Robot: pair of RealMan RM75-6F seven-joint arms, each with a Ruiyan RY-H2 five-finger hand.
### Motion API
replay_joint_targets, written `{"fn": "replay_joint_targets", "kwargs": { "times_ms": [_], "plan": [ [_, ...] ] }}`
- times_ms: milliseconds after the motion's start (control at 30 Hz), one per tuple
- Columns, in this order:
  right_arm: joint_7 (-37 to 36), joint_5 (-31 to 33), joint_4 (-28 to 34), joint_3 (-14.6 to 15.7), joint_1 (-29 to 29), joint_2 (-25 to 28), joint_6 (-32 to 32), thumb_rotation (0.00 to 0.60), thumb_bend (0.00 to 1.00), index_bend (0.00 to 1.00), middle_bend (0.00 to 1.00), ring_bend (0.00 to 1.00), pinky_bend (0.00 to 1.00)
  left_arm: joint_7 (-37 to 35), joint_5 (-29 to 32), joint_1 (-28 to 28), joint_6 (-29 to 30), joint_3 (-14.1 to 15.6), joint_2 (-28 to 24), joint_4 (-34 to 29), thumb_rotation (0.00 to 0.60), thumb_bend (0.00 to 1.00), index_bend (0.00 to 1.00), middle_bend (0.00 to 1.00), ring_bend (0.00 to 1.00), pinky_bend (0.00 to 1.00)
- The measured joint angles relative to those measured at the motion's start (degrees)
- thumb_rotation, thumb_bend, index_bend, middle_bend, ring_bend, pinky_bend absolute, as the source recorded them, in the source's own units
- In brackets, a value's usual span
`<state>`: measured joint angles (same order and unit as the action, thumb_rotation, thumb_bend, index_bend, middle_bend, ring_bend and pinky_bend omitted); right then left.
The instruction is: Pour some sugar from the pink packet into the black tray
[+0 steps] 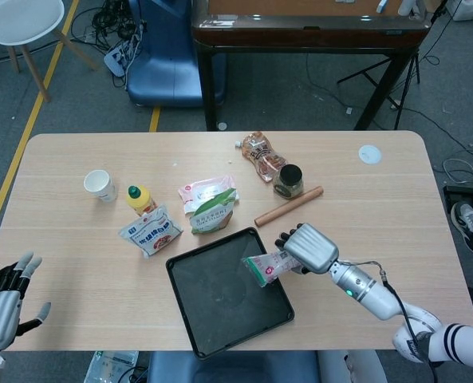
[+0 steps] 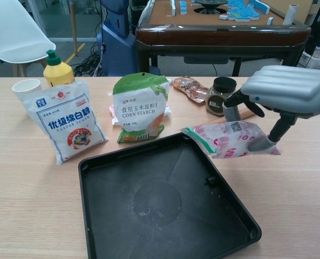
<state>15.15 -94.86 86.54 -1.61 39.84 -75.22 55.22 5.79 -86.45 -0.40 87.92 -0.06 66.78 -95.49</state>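
The right hand (image 2: 286,89) grips the pink packet (image 2: 230,139) lying sideways at center right, mouth toward the black tray (image 2: 165,208); the left hand (image 1: 1,299), lower left, hangs spread and empty.

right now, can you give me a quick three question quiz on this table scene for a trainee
1. True or false: the right hand holds the pink packet lifted off the table, lying roughly on its side with one end over the black tray.
2. Multiple choice: what stands between the paper cup and the white sugar bag in the head view? A) yellow bottle B) dark jar C) rolling pin
3. Fill in: the left hand holds ____.

Key:
1. True.
2. A, the yellow bottle.
3. Nothing; its fingers are spread near the table's left front corner.
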Motion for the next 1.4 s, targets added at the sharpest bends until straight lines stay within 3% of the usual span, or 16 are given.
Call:
{"fn": "replay_joint_targets", "kwargs": {
  "times_ms": [467,933,1400],
  "plan": [
    [25.58,5.57,6.77,-1.58,4.25,3.16,-8.54,0.6,0.45,0.71,0.66,0.68,0.67,-1.95,-0.4,0.05,0.08,-0.07,0.31,1.51,0.6,0.28,0.11,0.06,0.08,0.06],
    [51.53,11.83,6.65,-2.39,6.33,-1.22,-8.53,0.6,0.47,0.71,0.67,0.68,0.67,-3.26,0.09,0.37,0.16,-0.19,0.37,2.52,0.6,0.28,0.11,0.06,0.08,0.06],
    [64.55,15.6,4.03,-1.96,8.46,-6.89,-5.7,0.6,0.47,0.72,0.68,0.69,0.67,-3.41,0.44,0.42,-0.04,-0.3,0.59,2.98,0.6,0.28,0.11,0.06,0.08,0.06]
  ]
}}
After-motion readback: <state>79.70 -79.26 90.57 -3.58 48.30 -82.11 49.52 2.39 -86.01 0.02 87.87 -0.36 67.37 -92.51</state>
